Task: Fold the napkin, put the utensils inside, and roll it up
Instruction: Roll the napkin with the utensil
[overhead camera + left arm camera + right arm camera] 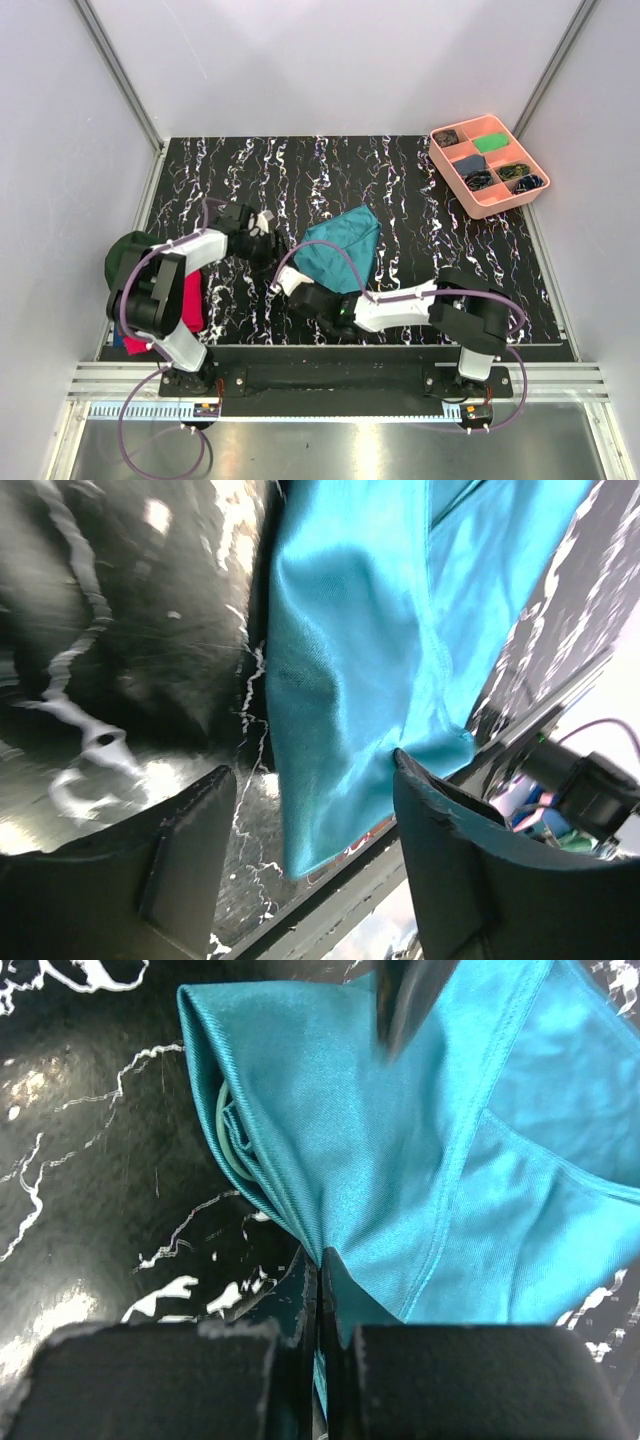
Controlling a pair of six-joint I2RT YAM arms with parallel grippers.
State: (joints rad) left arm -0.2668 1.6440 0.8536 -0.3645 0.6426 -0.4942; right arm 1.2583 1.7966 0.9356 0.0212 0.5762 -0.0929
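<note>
Napkin (pixel 343 248): bunched teal cloth in the middle of the desk (pixel 420 200).
Right jaws: clenched tight on the napkin's near edge.
Left jaws: wide apart, at the napkin's left edge.

Bright even light; sheen on the napkin (pixel 400 1160), glare on blurred table (pixel 70 780)
</note>
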